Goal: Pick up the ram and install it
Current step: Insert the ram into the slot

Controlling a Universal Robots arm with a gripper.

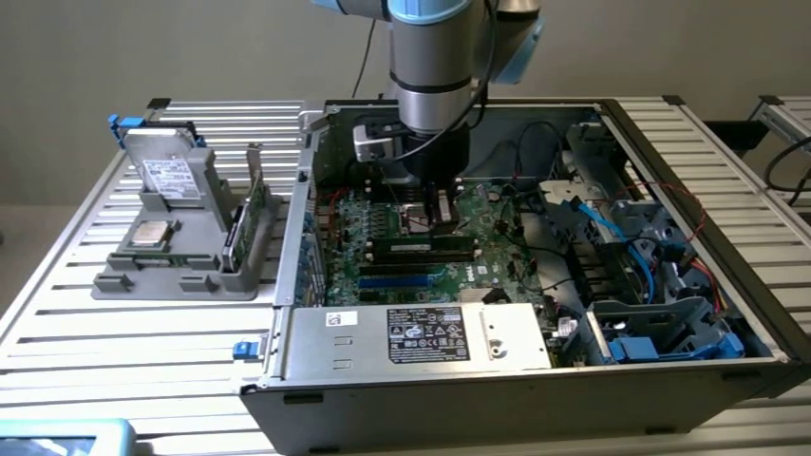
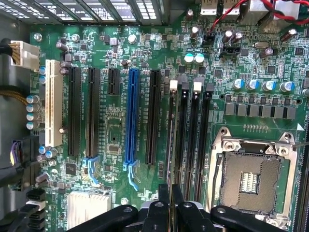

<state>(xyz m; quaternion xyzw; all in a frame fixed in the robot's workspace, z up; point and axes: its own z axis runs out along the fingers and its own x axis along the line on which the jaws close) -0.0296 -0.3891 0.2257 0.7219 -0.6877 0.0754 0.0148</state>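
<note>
You're looking at a silver-grey arm (image 1: 431,66) with light-blue joint caps (image 1: 428,9), a black wrist (image 1: 438,157), a black cable (image 1: 371,52) alongside, a pale block (image 1: 370,142) and a black gripper (image 2: 170,191).

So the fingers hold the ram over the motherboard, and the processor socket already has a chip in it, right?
No. The fingers do hold the ram over the motherboard, but the socket is empty: the wrist view shows its bare contacts, with no chip seated.
</note>
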